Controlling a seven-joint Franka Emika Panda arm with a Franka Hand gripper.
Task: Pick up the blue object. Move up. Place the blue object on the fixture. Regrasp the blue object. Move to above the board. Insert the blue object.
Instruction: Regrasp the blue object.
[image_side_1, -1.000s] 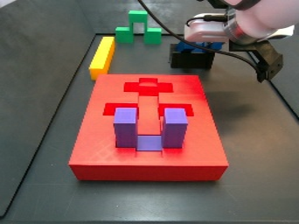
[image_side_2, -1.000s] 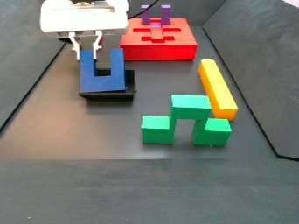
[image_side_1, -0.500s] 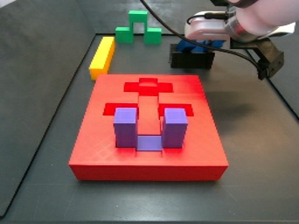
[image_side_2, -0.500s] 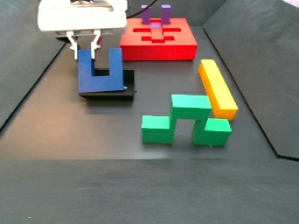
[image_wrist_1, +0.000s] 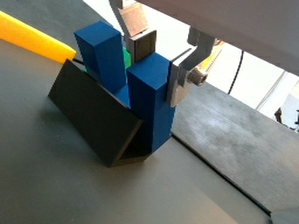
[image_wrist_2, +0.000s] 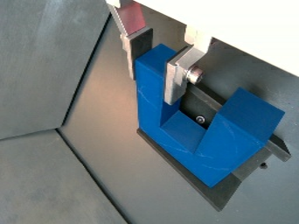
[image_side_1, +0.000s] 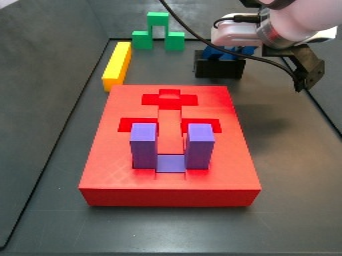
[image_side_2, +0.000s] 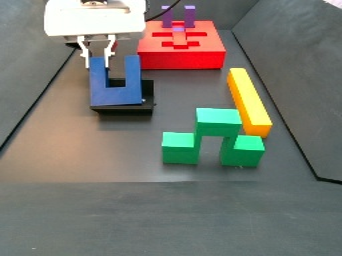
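The blue object (image_side_2: 114, 90) is a deep blue U-shaped block standing prongs up on the dark fixture (image_side_2: 130, 108) at the table's far edge. It also shows in both wrist views (image_wrist_1: 149, 101) (image_wrist_2: 216, 131) and in a side view (image_side_1: 229, 58). My gripper (image_side_2: 98, 62) hangs tilted over it, its silver fingers (image_wrist_2: 179, 77) on either side of one prong, pressed to its faces. The gripper shows in both wrist views (image_wrist_1: 160, 70) (image_wrist_2: 158, 77) and in a side view (image_side_1: 230, 45). The red board (image_side_1: 120, 170) lies apart from the fixture (image_side_1: 214, 69).
A purple U-shaped block (image_side_1: 171, 145) sits in a cut-out of the board (image_side_2: 187, 58). A long yellow bar (image_side_2: 247, 100) and green blocks (image_side_2: 207, 135) lie on the dark table. The bar (image_side_1: 118, 63) and green blocks (image_side_1: 160, 35) also show in a side view.
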